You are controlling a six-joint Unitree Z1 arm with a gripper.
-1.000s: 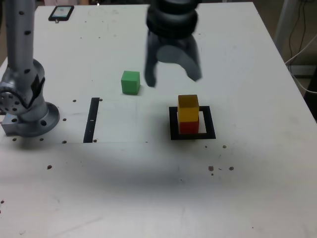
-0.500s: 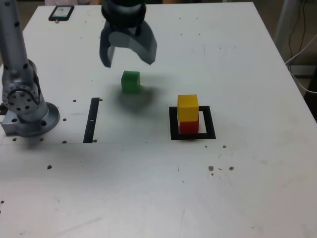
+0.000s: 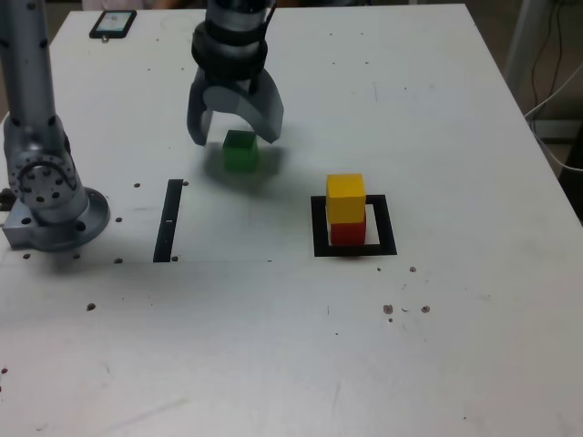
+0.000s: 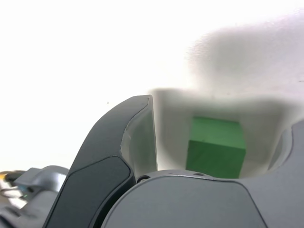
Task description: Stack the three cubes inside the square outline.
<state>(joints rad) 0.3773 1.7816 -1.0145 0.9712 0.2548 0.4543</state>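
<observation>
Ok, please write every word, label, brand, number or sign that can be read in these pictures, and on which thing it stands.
No readable text anywhere.
Yellow block, red block, green block: plain on the faces shown.
Small dark rectangular object with a pale face: too small to tell.

- Base (image 3: 73, 223): grey, rounded flange, block-like projection at the exterior view's left.
- Lower joint (image 3: 44, 182): rounded grey casing, dark screw-like dots, dark curved seam.
- Arm link (image 3: 29, 82): grey, tubular, dark spots.
- Wrist section (image 3: 231, 47): near-black, blurred; finer markings unreadable.
- Gripper (image 3: 235, 139): grey, broad curved fingers (image 4: 99, 152); dark shell, seam-edged panel, smoother, paler inner face.
- Gripper housing (image 4: 183, 204): dark grey, rounded, thin contour seam.
</observation>
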